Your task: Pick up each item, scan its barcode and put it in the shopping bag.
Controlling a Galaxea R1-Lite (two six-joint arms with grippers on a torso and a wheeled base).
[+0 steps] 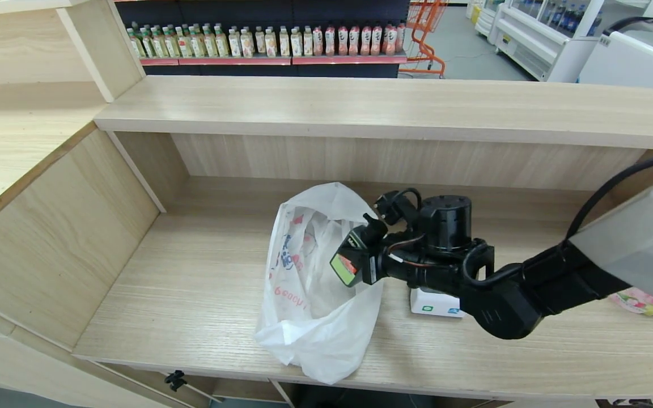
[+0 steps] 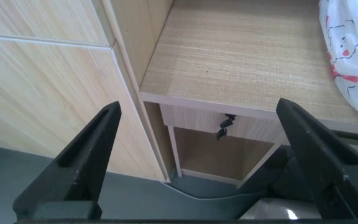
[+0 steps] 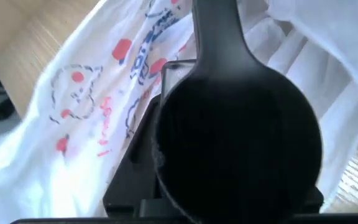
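A white plastic shopping bag (image 1: 309, 283) with red and blue print stands open on the wooden counter (image 1: 190, 294). My right arm comes in from the right, and its gripper (image 1: 355, 260) is at the bag's mouth. In the right wrist view a dark rounded object (image 3: 235, 137) with a narrow stem blocks the near field, with the bag's printed wall (image 3: 98, 99) behind it. My left gripper (image 2: 197, 109) is open and holds nothing. It hangs off the counter's front left corner, above the counter's level, and the bag (image 2: 350, 50) is far off to one side.
A small white box (image 1: 434, 303) lies on the counter under my right arm. A pink and yellow packet (image 1: 644, 301) lies at the far right. A raised shelf (image 1: 360, 107) spans the back and a slanted wooden wall (image 1: 60, 243) closes the left. A key (image 2: 224, 126) hangs under the counter's edge.
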